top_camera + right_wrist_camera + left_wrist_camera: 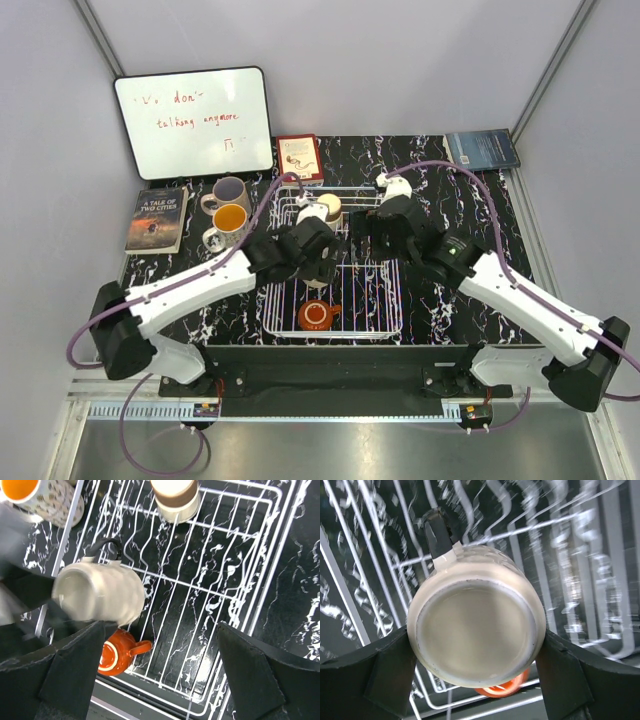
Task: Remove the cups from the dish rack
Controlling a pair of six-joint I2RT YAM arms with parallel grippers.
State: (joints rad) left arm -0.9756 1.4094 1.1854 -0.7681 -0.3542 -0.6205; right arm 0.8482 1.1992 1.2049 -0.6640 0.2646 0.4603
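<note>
Top external: whiteboard (193,122) beyond rack (372,292), "talking anymore".

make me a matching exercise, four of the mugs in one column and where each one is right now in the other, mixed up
Mugs
1. cream mug
2. orange-red mug
3. brown-rimmed mug
4. speckled mug

Places
A. on the table, left of the dish rack
B. in the dish rack, at its near edge
C. gripped between the left fingers, over the rack
D. in the dish rack, at its far end

Pairs: 1-C, 2-B, 3-D, 4-A
</note>
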